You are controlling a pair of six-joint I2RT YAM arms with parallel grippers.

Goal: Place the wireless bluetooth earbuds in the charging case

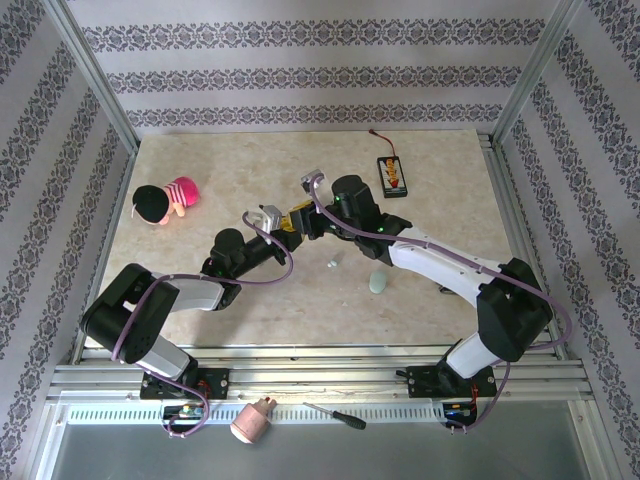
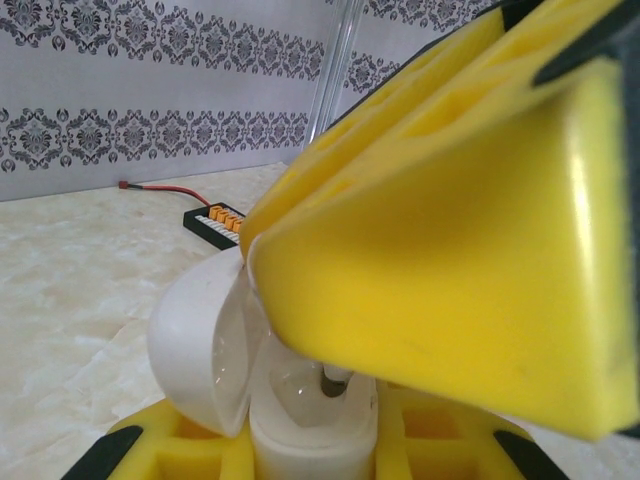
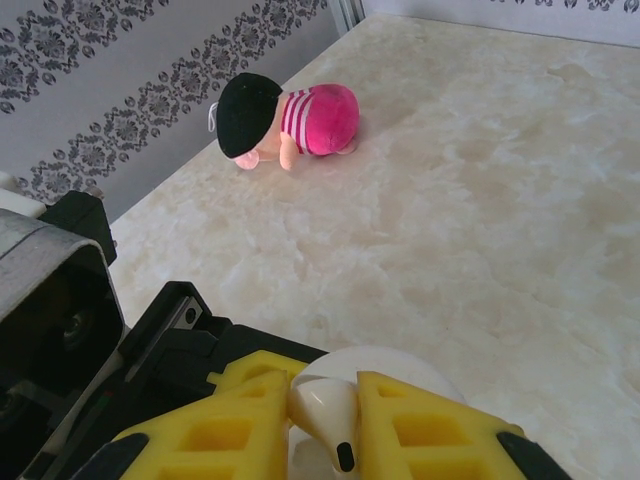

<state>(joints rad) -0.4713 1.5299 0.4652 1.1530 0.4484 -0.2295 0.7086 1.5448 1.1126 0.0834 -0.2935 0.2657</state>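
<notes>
1. Earbud [image 3: 322, 415] pinched in right end effector [image 3: 325, 398], at 12 o'clock over open case [image 2: 305, 435] clamped by left end effector [image 2: 310, 455].
2. Risk: earbud, seemingly tilted, catches the case's edge and drops onto counter [image 1: 200, 190].

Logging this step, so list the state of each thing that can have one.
White clamshell charging case: lid open, gripped.
White stemmed earbud: gripped, at the case's opening.
Left tool: shut on the case.
Right tool: shut on the earbud.
Pale green pebble-shaped case: lying loose, untouched.
Pink striped plush doll: lying on its side.
</notes>
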